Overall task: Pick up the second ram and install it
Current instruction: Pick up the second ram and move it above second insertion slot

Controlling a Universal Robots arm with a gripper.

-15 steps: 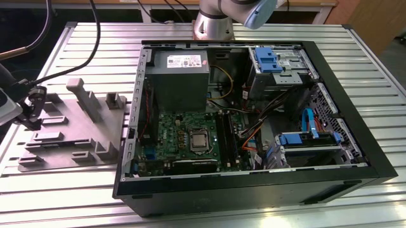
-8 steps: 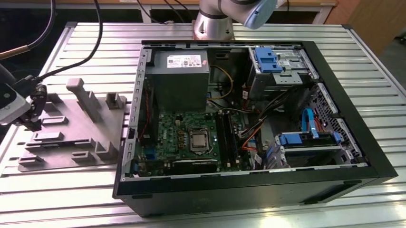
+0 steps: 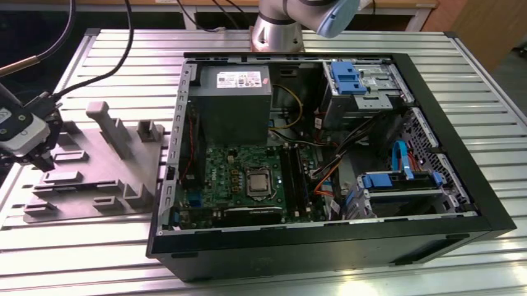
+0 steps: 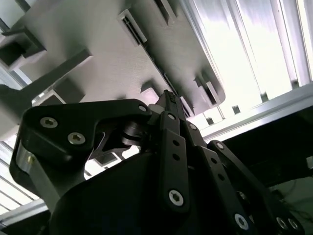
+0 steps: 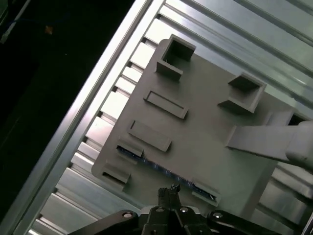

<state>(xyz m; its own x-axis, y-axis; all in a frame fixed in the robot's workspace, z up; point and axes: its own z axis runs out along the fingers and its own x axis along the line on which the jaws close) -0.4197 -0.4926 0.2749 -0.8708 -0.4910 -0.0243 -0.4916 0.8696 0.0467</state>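
Second ram [image 5: 156,167] stands on its long edge along one edge of the grey moulded fixture [image 5: 195,137], seated between two small raised brackets, with its dark body and a thin blue-green strip of board showing in the first wrist view. The pincer [image 5: 168,189] hangs directly over the middle of that strip. Its two fingers are drawn together to a single narrow point, with no gap visible between the tips and nothing clasped between them. The tips do not touch the stick.

In the second wrist view the pincer [image 4: 168,98] shows from behind, its black linkages converging on the same closed point just above the fixture [image 4: 122,58] and its slots.

In the exterior view the pincer [image 3: 41,163] is at the view's far left, tip down over the near-left part of the fixture [image 3: 99,185], which rests on the slatted metal worktop [image 3: 123,68]. Just beside the fixture, toward the exterior view's right, stands the open black computer case [image 3: 329,237], with the green motherboard [image 3: 239,179] and the grey power supply [image 3: 234,92] inside it, well apart from the pincer.
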